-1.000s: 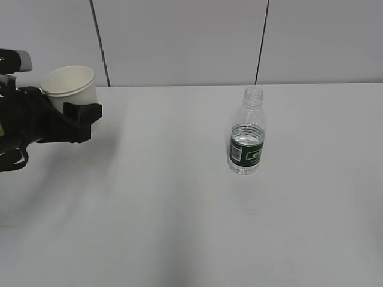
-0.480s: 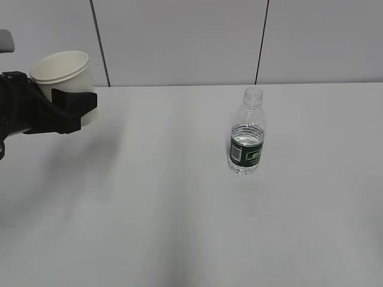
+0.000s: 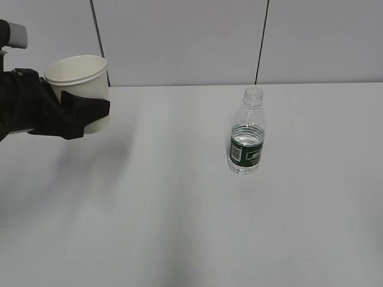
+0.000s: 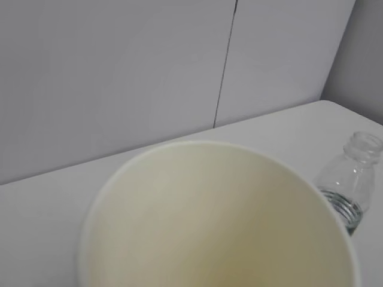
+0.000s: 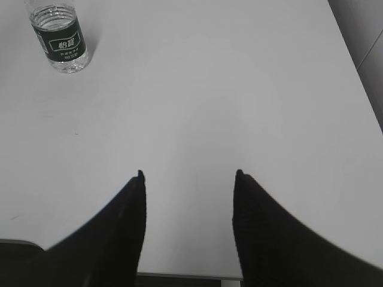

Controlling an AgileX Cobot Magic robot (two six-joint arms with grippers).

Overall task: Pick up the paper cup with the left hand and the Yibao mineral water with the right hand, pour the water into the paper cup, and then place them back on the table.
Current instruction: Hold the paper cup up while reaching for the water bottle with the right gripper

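Over on the left side of the table (image 3: pixel 179 227), the left hand (image 3: pixel 81 113) has the cup (image 3: pixel 79 84) clamped between its black fingers and lifted clear of the surface, upright, mouth up. From the left wrist view the cup's cream inside (image 4: pixel 215 221) fills the lower part of the picture and looks dry and empty, as far as I can see into it. So the first pick-up looks done.

The bottle (image 3: pixel 246 140) stands upright near the middle of the table, well apart from the cup, with no cap on its threaded neck and water showing inside above the green label. Nothing touches it. In the right wrist view the bottle (image 5: pixel 58 37) sits far off in the upper left corner, while the right hand (image 5: pixel 188 174) hangs over bare table with its two fingers spread wide and nothing between them. That hand does not show in the exterior view at all.

My reading is that the job is roughly a quarter through. Left to do: the right hand must reach across to the bottle, grip and lift it, bring its neck over the cup, tip it to pour, then both cup and bottle go back down on the table.
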